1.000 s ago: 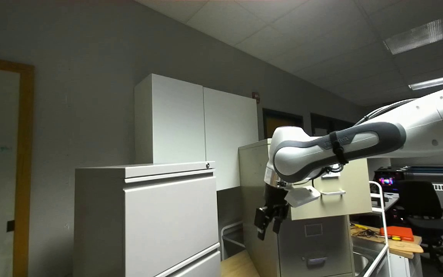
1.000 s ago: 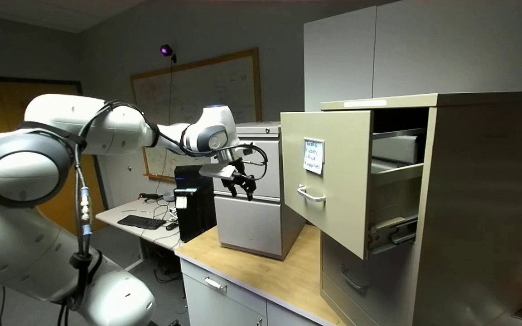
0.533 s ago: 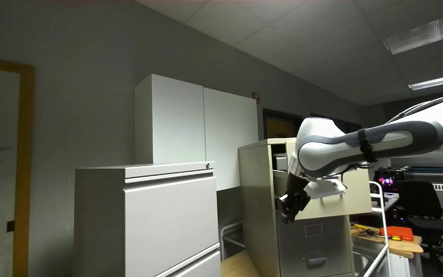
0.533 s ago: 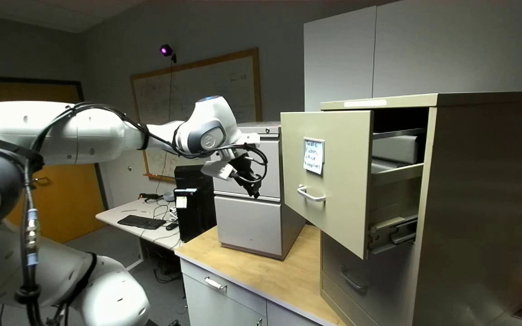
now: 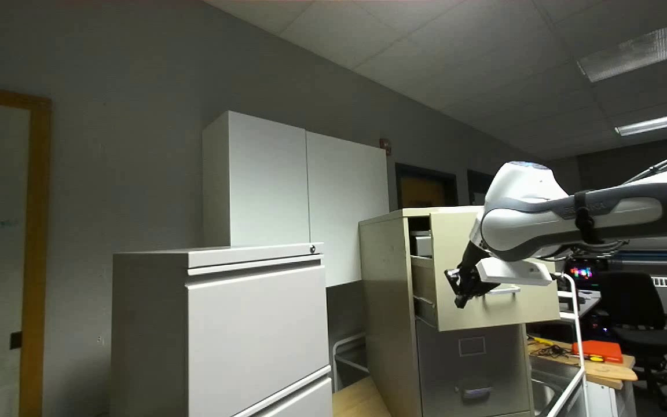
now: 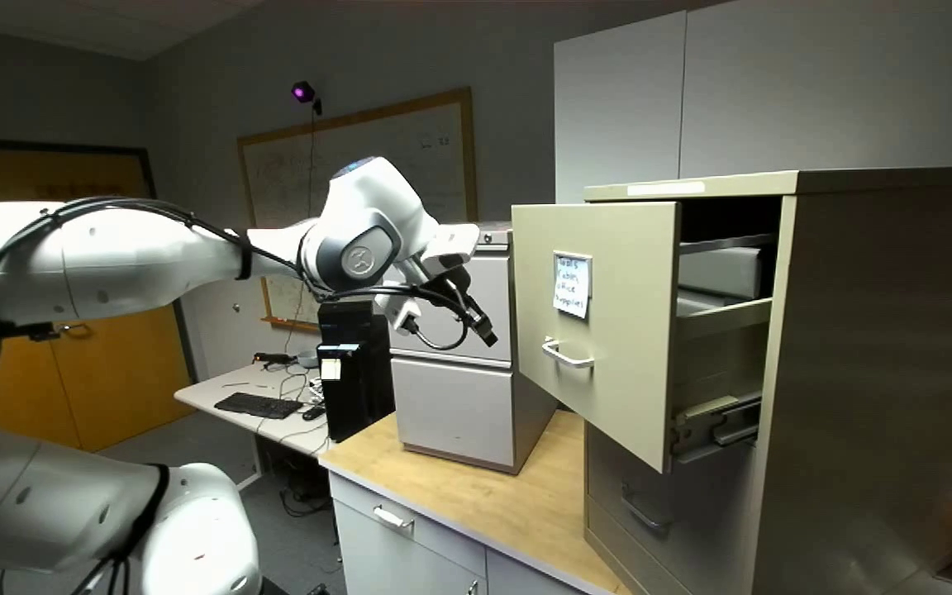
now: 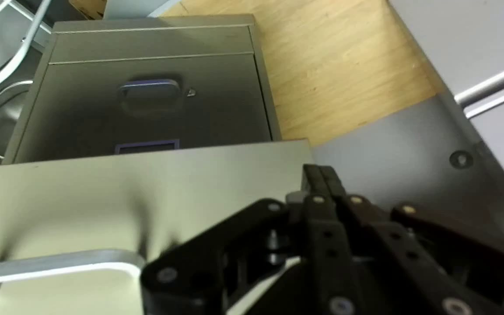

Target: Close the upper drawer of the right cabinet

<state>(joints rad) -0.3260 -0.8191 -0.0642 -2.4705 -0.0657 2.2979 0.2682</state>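
Note:
The upper drawer is pulled well out of the right cabinet, a tall beige metal one. Its front carries a written label and a silver handle; past its side edge the inside shows. My gripper hangs before the drawer front, apart from it in this exterior view and tilted towards it. The wrist view has my gripper with both fingertips pressed together, nothing between them, over the front's edge near one corner. The handle lies to the left there.
A pale grey cabinet stands beside the right cabinet on a wooden counter. White cupboards hang behind. A white rail runs by the sink. A lower drawer is in.
My gripper has gone from open to shut. It has risen, tilted towards the drawer and crossed in front of it, while the arm drew back. The drawer has not moved.

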